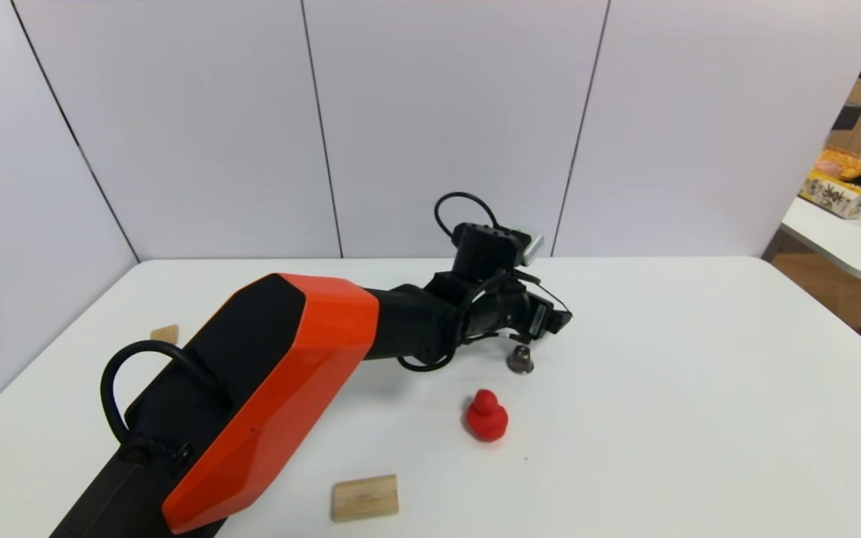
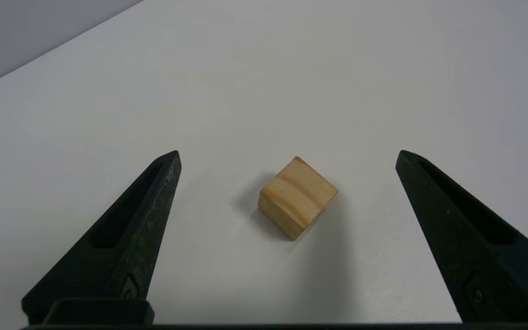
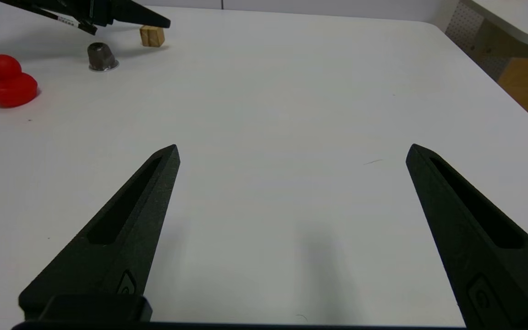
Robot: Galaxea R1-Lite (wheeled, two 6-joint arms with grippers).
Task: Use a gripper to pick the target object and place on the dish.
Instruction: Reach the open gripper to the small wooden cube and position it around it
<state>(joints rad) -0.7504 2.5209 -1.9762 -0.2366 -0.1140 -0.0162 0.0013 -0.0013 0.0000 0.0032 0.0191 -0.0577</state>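
Note:
The target object (image 2: 297,198), a small light-wood cube with a darker stripe, rests on the white table (image 2: 383,91). My left gripper (image 2: 288,153) hovers over it, open, with the cube lying between the two black fingers and touching neither. In the head view the left arm reaches to mid-table and its hand (image 1: 509,302) hides the cube. The right wrist view shows the cube (image 3: 152,35) far off, just under the left fingers (image 3: 140,18). My right gripper (image 3: 293,146) is open above bare table, holding nothing. The dish is out of view.
A red toy duck (image 1: 486,416) and a small grey metal cap (image 1: 520,359) sit close to the left hand. A larger wooden block (image 1: 365,498) lies near the front edge. A small wooden piece (image 1: 165,334) lies far left. White wall panels back the table.

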